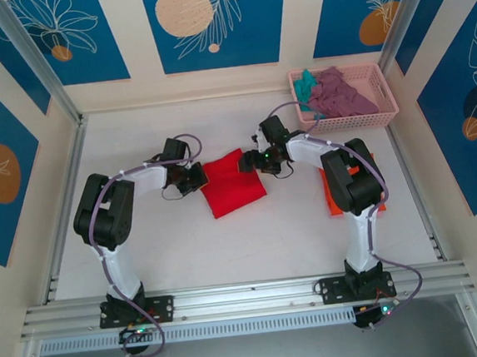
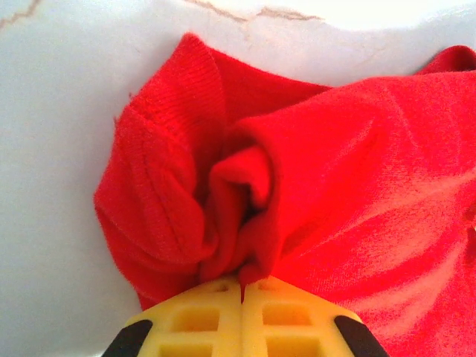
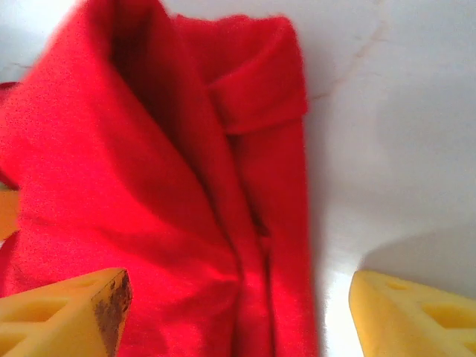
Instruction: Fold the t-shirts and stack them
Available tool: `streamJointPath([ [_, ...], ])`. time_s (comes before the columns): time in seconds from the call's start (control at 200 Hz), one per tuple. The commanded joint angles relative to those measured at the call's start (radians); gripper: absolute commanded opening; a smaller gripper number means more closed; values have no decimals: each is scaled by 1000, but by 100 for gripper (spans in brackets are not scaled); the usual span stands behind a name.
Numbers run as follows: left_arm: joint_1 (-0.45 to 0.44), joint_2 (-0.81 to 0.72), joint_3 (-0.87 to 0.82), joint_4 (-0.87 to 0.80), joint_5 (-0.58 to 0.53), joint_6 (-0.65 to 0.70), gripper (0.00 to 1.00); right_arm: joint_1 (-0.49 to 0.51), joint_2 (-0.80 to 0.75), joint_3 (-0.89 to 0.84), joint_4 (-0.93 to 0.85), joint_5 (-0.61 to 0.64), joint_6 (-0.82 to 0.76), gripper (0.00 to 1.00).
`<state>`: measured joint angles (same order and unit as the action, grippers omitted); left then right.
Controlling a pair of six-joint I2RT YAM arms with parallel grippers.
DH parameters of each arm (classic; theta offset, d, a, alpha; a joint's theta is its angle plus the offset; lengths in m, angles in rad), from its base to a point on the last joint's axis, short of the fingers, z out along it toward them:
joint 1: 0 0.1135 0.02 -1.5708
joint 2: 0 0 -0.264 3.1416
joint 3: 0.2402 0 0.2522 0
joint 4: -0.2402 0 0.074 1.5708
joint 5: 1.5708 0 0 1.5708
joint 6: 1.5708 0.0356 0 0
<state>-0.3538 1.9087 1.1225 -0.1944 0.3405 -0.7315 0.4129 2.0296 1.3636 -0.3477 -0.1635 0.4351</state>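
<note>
While the left gripper stands clamped on a bunched edge of the red t-shirt, folded in the middle of the white table, the right gripper hangs at the shirt's far right corner, jaws spread wide with red cloth between them. At the table's far right, a pink lattice basket holds a crumpled mauve t-shirt and, at its left end, a teal t-shirt. An orange t-shirt lies flat beneath the right arm.

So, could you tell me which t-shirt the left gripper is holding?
The red t-shirt, mid-table; the orange one lies by the right arm, mauve and teal sit in the basket.
</note>
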Motion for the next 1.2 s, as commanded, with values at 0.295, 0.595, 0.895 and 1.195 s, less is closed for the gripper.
streamJointPath([
  [0.295,0,59,-21,-40,0,12,1,39,83,81,-25,-197,-16,74],
  [0.595,0,54,-27,-34,0,12,1,56,115,121,-31,-252,-24,54],
  [0.895,-1,6,-47,1,8,12,28,59,91,121,-114,-127,-117,0],
  [1.195,-1,-246,-84,40,38,14,72,37,-42,52,-229,147,-290,0],
])
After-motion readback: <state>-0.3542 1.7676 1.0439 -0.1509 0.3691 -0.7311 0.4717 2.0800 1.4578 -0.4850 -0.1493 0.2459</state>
